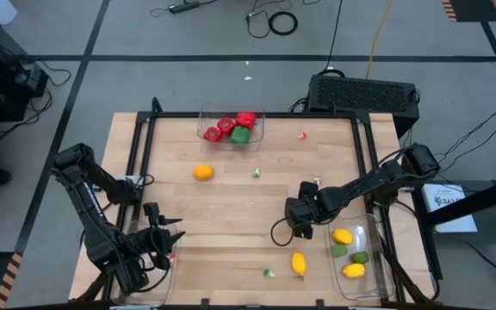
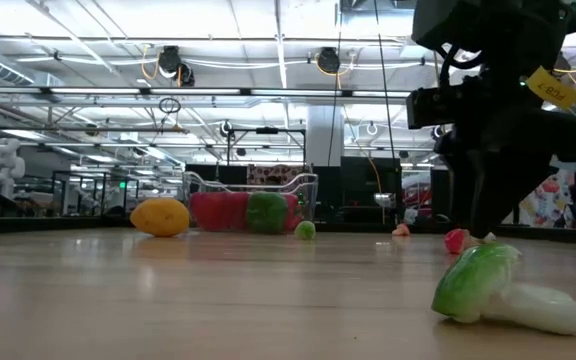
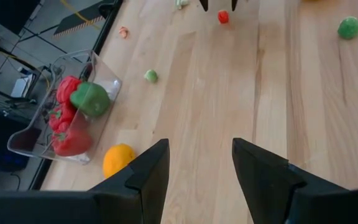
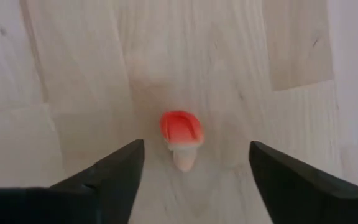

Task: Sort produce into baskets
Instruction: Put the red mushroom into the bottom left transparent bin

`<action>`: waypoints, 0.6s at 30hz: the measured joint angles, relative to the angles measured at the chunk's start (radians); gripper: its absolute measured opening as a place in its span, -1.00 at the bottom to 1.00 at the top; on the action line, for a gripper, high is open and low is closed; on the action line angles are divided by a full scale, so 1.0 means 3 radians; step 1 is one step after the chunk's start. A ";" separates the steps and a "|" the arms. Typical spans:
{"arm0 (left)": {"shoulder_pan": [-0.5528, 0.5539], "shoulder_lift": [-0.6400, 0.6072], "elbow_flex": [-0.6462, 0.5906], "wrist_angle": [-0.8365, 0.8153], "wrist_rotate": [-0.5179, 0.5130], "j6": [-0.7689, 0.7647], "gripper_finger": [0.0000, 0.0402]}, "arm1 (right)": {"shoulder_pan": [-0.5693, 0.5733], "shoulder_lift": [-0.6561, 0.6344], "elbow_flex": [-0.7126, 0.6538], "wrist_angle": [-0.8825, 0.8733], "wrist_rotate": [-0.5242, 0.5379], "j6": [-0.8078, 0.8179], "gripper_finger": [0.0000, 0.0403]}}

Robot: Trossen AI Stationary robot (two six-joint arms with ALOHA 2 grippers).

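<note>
My right gripper (image 1: 293, 228) (image 4: 196, 145) is open and points down at mid-table. A small red-and-white toy piece (image 4: 181, 138) lies on the wood between its fingers, apart from both; it also shows in the low view (image 2: 455, 240). My left gripper (image 1: 169, 232) (image 3: 201, 144) is open and empty near the table's near left corner. One clear bin (image 1: 231, 127) at the far edge holds red peppers and a green pepper. A second bin (image 1: 370, 274) at the near right holds two lemons and limes. An orange (image 1: 202, 172), a lemon (image 1: 299, 263) and small bits lie loose.
A green-and-white leafy toy (image 2: 498, 290) lies near the near edge, close to the low camera. A small green bit (image 1: 256, 174) and a red bit (image 1: 302, 134) lie farther back. Black rails (image 1: 136, 155) run along the table's left and right sides.
</note>
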 joint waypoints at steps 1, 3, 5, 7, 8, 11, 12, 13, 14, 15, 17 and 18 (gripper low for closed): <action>0.0000 0.0000 -0.0001 0.0000 -0.0001 -0.0001 -0.09 | 0.0012 0.0009 0.0000 -0.0002 0.0008 -0.0001 0.35; 0.0000 0.0000 -0.0001 0.0002 0.0000 -0.0001 -0.09 | 0.0024 0.0046 0.0000 0.0026 0.0009 -0.0003 0.26; 0.0000 0.0000 -0.0001 0.0004 0.0001 -0.0001 -0.09 | 0.0029 0.0106 0.0000 0.0018 0.0001 -0.0009 0.17; 0.0000 0.0000 -0.0001 0.0006 0.0001 -0.0001 -0.09 | 0.0027 0.0161 0.0000 0.0016 0.0003 -0.0009 0.11; 0.0000 0.0000 -0.0003 0.0004 0.0003 -0.0001 -0.09 | 0.0027 0.0187 0.0000 0.0018 0.0003 -0.0008 0.08; 0.0000 0.0000 -0.0003 0.0003 0.0003 -0.0001 -0.09 | 0.0024 0.0245 0.0005 0.0037 0.0010 -0.0022 0.02; 0.0000 0.0000 -0.0003 0.0005 0.0003 -0.0001 -0.09 | 0.0026 0.0254 0.0007 0.0043 0.0013 -0.0022 0.01; 0.0000 0.0000 -0.0003 0.0004 0.0003 -0.0001 -0.09 | 0.0026 0.0258 0.0008 0.0042 0.0013 -0.0021 -0.01; 0.0000 0.0000 -0.0003 0.0003 0.0003 -0.0001 -0.09 | 0.0025 0.0258 0.0008 0.0042 0.0009 -0.0022 -0.03; 0.0000 0.0000 -0.0003 0.0003 0.0003 -0.0001 -0.09 | 0.0026 0.0260 0.0008 0.0042 0.0007 -0.0022 -0.06; 0.0000 0.0000 -0.0003 0.0003 0.0003 -0.0001 -0.09 | 0.0026 0.0261 0.0008 0.0042 0.0001 -0.0017 -0.12; 0.0000 0.0000 -0.0003 0.0002 0.0003 -0.0001 -0.09 | 0.0026 0.0261 0.0008 0.0040 -0.0005 -0.0015 -0.15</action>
